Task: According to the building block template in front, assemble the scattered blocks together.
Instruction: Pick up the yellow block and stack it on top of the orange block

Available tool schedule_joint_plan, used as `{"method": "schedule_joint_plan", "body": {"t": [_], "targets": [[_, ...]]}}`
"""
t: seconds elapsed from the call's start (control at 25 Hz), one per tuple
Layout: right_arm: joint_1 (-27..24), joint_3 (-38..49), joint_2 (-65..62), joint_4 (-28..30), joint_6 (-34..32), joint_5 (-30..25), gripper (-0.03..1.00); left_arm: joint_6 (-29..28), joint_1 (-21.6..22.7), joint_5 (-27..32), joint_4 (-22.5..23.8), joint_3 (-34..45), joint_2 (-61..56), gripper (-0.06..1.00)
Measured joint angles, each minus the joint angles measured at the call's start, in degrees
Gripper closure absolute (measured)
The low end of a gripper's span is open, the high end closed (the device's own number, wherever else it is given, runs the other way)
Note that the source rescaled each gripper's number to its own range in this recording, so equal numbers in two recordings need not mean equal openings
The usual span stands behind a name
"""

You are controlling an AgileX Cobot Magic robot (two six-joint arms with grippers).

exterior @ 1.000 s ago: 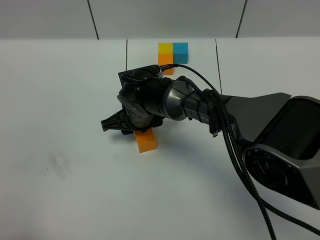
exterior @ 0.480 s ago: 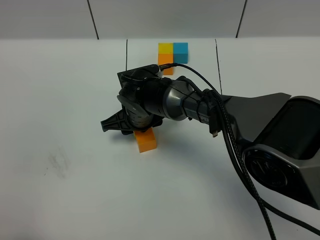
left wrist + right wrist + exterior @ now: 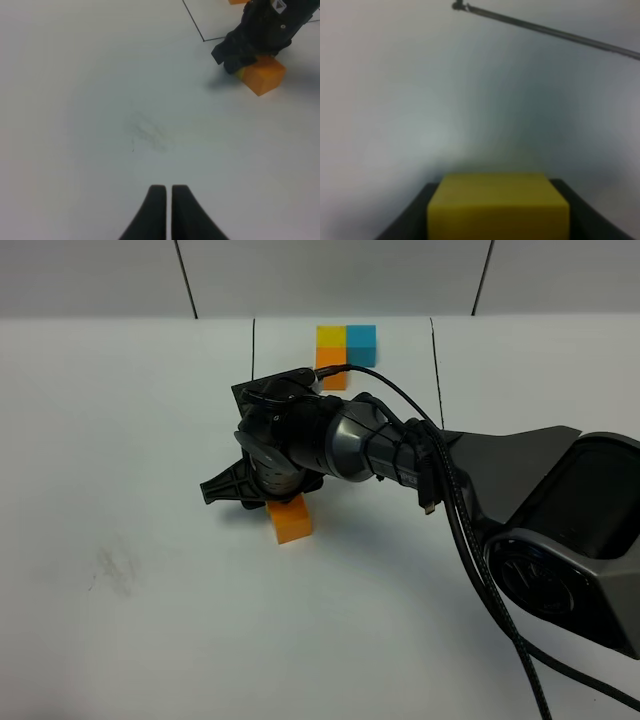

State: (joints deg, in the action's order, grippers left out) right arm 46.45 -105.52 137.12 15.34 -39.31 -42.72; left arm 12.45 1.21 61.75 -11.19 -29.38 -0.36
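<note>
Right gripper (image 3: 258, 495), high view: low over the white table (image 3: 120, 440), just beside one loose orange plastic cube (image 3: 291, 521). One joined yellow-blue-orange L-shaped template (image 3: 345, 345) sits well beyond, between black drawn lines.

Left wrist view: left gripper (image 3: 165, 197), fingertips together, nothing held, well apart from that orange cube.

Right wrist view: jaws clamped on one loose yellow plastic cube (image 3: 497, 205). You should seat it flush against the orange cube, edges square. Light blue cube: none loose in view.

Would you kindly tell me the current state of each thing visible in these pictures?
Left gripper: shut, empty.
Right gripper: shut on the yellow cube.
Yellow cube: gripped, close by the orange cube.
Orange cube: loose on the table, ungripped.
Template: three cubes joined in an L.
</note>
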Motion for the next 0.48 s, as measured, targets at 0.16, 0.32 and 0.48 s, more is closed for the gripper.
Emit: {"method": "schedule_joint_plan", "body": {"t": [0.16, 0.32, 0.48], "targets": [[0.0, 0.0, 0.0, -0.2, 2.0, 0.5, 0.51, 0.0, 0.0, 0.0, 0.0, 0.0, 0.0, 0.94], [0.0, 0.0, 0.0, -0.5, 3.2, 0.7, 0.51, 0.0, 0.0, 0.0, 0.0, 0.0, 0.0, 0.94], [0.0, 0.0, 0.1, -0.9, 3.4, 1.1, 0.43, 0.0, 0.0, 0.0, 0.0, 0.0, 0.0, 0.94]]}}
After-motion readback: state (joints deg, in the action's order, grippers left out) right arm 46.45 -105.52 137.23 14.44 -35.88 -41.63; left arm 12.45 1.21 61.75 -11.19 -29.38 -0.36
